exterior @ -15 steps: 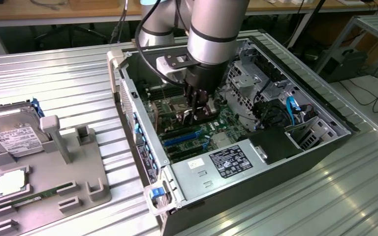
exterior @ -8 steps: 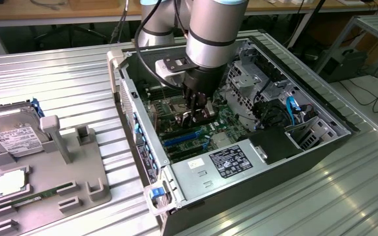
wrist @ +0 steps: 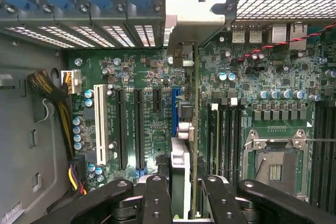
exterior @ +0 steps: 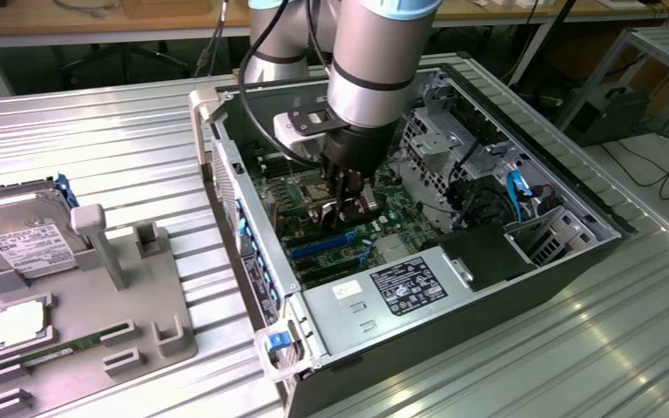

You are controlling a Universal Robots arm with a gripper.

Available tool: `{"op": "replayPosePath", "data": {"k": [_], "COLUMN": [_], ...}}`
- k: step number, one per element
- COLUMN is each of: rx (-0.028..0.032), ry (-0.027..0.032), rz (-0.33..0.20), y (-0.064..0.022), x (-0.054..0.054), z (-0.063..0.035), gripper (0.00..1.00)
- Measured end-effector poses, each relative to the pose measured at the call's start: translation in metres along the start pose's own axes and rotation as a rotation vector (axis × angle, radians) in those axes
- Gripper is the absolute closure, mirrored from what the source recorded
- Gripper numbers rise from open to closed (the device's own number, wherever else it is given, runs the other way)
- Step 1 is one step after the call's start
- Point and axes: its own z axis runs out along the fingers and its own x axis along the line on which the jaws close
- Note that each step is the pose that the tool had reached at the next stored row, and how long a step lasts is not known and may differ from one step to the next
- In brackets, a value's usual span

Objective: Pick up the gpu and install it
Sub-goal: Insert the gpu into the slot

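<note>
My gripper is down inside the open computer case, just over the motherboard. In the wrist view, the gripper is shut on the gpu, which I see edge-on as a thin card running away from the fingers. Its silvery metal bracket sits at the case's rear wall among the blue slot clips. The card runs alongside the blue expansion slot. I cannot tell whether its edge sits in the slot.
Black and white expansion slots, memory slots and the bare CPU socket flank the card. A yellow-black cable bundle runs along the case wall. On the exterior view's left, a grey fixture holds a hard drive and a memory stick.
</note>
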Motion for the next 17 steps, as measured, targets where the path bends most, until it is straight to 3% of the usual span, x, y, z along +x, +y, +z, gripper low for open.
{"op": "replayPosePath", "data": {"k": [17], "rx": [-0.0006], "ry": [0.0003], "rz": [0.0], "y": [0.0056], "x": [0.0042], "z": [0.0103], "gripper": [0.72]}}
